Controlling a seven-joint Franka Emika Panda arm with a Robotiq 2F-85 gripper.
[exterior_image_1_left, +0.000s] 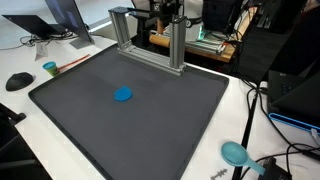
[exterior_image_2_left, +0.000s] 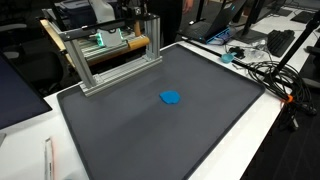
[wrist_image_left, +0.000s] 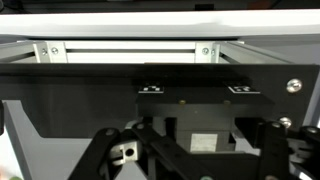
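In the wrist view the pincer (wrist_image_left: 186, 160) fills the lower frame. Its dark linkages stand wide apart at lower left and lower right, and the fingertips are cut off by the bottom edge. In an exterior view the arm (exterior_image_1_left: 168, 10) is a dark shape at top centre.

The mat (exterior_image_1_left: 130, 130) lies on the tabletop (exterior_image_1_left: 240, 100) and covers most of it. The blob (exterior_image_1_left: 123, 95) sits on the mat near its middle, apart from everything else. The frame (exterior_image_1_left: 177, 45) stands upright along the mat's far edge in both exterior views, well behind the blob. In the wrist view the frame (wrist_image_left: 125, 50) spans the picture straight ahead.

In an exterior view a mouse (exterior_image_1_left: 18, 81), a cup (exterior_image_1_left: 50, 68) and a laptop (exterior_image_1_left: 50, 25) lie off the mat past its left edge, the laptop farthest back. A scoop (exterior_image_1_left: 235, 152) rests on the tabletop by the mat's near right corner. In an exterior view cables (exterior_image_2_left: 265, 70) trail over the tabletop right of the mat.
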